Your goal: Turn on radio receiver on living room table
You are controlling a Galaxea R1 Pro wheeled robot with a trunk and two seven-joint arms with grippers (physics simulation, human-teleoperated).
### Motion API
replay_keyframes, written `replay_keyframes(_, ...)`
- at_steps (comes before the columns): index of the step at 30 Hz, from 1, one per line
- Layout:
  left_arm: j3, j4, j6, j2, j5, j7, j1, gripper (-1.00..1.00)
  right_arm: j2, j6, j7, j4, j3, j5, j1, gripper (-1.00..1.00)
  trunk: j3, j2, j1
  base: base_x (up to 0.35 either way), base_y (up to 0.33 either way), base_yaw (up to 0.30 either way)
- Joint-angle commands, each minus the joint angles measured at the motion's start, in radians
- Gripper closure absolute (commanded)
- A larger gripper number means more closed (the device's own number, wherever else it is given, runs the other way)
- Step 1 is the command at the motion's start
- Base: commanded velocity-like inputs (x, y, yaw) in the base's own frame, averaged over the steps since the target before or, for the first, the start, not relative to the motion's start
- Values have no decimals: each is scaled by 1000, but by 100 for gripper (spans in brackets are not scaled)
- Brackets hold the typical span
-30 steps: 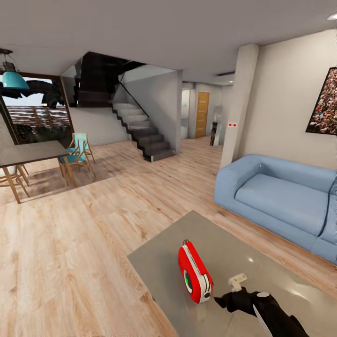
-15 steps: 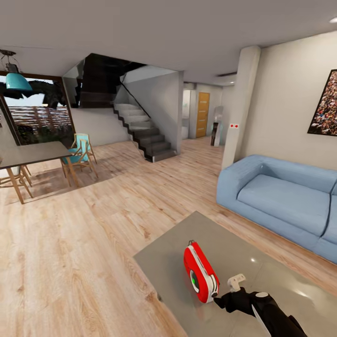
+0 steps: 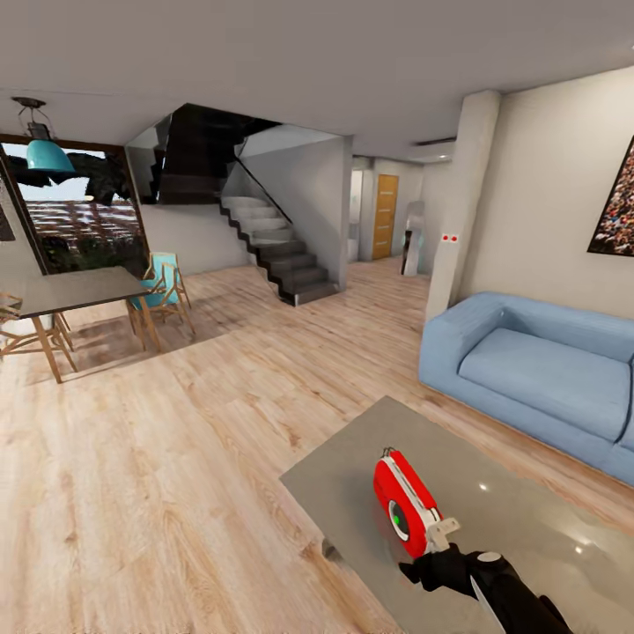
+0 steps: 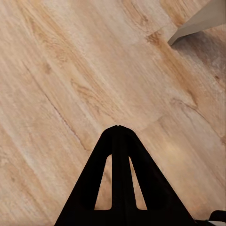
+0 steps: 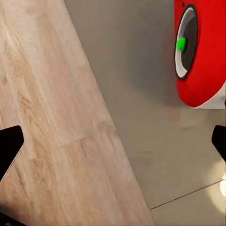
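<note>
Blue sofa at right, framed pic on wall above. Stairs at back; dark table w/ chairs left.

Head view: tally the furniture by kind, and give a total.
Sofa: 1, the blue sofa
Tables: 2, the low grey table bearing the red radio receiver, and the dark-topped dining table
Chairs: 3 that can be told, two turquoise chairs and a wooden chair at the picture's edge
Total: 6
</note>
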Motion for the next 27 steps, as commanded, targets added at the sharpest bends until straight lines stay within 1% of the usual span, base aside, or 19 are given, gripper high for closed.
replay_keyframes(1, 0, 0, 0, 0, 0, 0, 0, 100, 0, 0, 0, 0, 0, 0, 0, -100, 3, 7, -4, -111, 320, 0)
replay_keyframes(7, 1, 0, 0, 1, 0, 0, 0, 100, 1, -4, -7, 1, 0, 0, 0, -100, 22, 49, -27, -111, 320, 0)
replay_keyframes(10, 2, 0, 1, 3, -1, 0, 0, 100, 1, -28, -7, 9, 0, -1, 0, -100, 31, 70, -38, -112, 320, 0)
replay_keyframes(11, 3, 0, 1, 3, -1, 0, 0, 100, 2, -45, -7, 18, 0, -2, 0, -100, 35, 77, -42, -112, 320, 0)
replay_keyframes(14, 4, 0, 2, 4, -1, 0, 0, 100, 8, -63, -8, 36, 0, -2, 0, -100, 44, 98, -54, -112, 320, 0)
replay_keyframes(18, 4, 1, 3, 5, -2, 0, 0, 100, 19, -106, -26, 110, 0, 0, 0, -100, 57, 126, -69, -112, 320, 0)
replay_keyframes(20, 5, 8, 2, 8, -3, 0, 0, 100, 26, -151, -57, 161, 0, 2, 0, -100, 63, 140, -77, -114, 319, 0)
replay_keyframes(22, 6, 29, 2, 13, -3, 1, 0, 100, 31, -194, -107, 217, 0, 3, 0, -100, 69, 154, -84, -124, 314, 0)
replay_keyframes(23, 5, 44, 1, 21, -4, 1, 0, 100, 37, -206, -139, 247, 0, 4, 0, -100, 72, 161, -88, -134, 308, 0)
replay_keyframes(26, 4, 91, -9, 51, -4, 2, 0, 100, 53, -224, -243, 342, 0, 6, 0, -100, 82, 182, -100, -144, 301, 0)
replay_keyframes(27, 6, 145, -69, 81, -5, 2, 0, 100, 61, -251, -338, 463, 0, 9, 1, -100, 82, 182, -100, -49, 123, 0)
